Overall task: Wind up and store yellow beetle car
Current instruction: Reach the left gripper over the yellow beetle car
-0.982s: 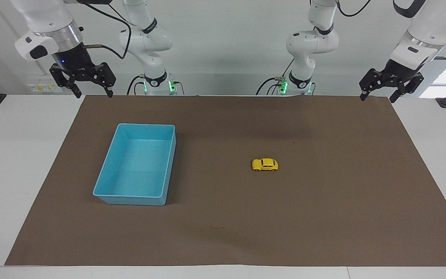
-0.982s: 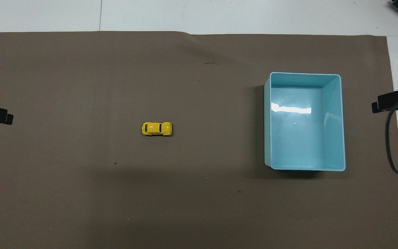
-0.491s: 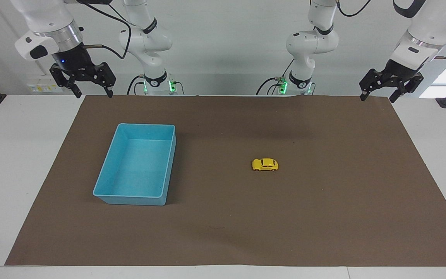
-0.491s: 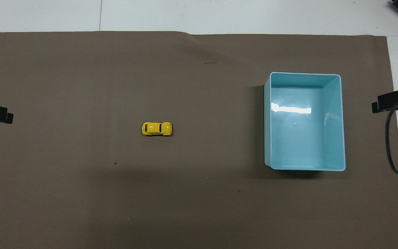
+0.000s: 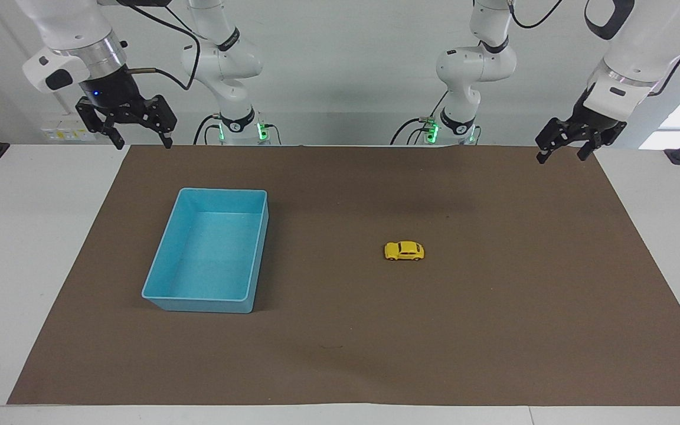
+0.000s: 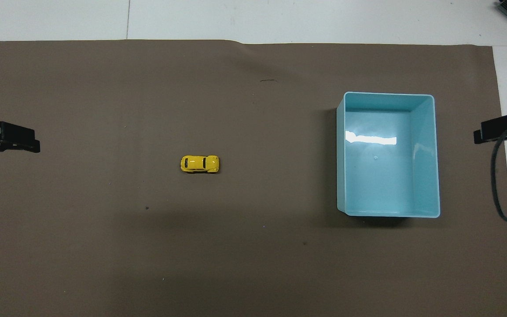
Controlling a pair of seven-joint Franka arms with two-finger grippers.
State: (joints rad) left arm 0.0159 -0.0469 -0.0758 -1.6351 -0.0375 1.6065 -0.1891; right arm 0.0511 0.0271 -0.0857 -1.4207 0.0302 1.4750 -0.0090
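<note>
The yellow beetle car [image 5: 404, 251] stands on its wheels on the brown mat, near the middle of the table; it also shows in the overhead view [image 6: 199, 164]. The blue tray [image 5: 260, 254] is empty and sits toward the right arm's end [image 6: 340, 154]. My left gripper [image 5: 561, 156] is open and empty, raised over the mat's edge at the left arm's end, well away from the car; its tip shows in the overhead view [image 6: 29, 141]. My right gripper [image 5: 142, 143] is open and empty, waiting raised over the mat's corner near its base [image 6: 484, 132].
The brown mat [image 5: 493, 330] covers most of the white table [image 5: 33, 236]. A black cable [image 6: 495, 185] hangs from the right arm beside the tray.
My left gripper has moved inward over the mat toward the car's side and turned a little. The car, the tray and the right arm have not moved.
</note>
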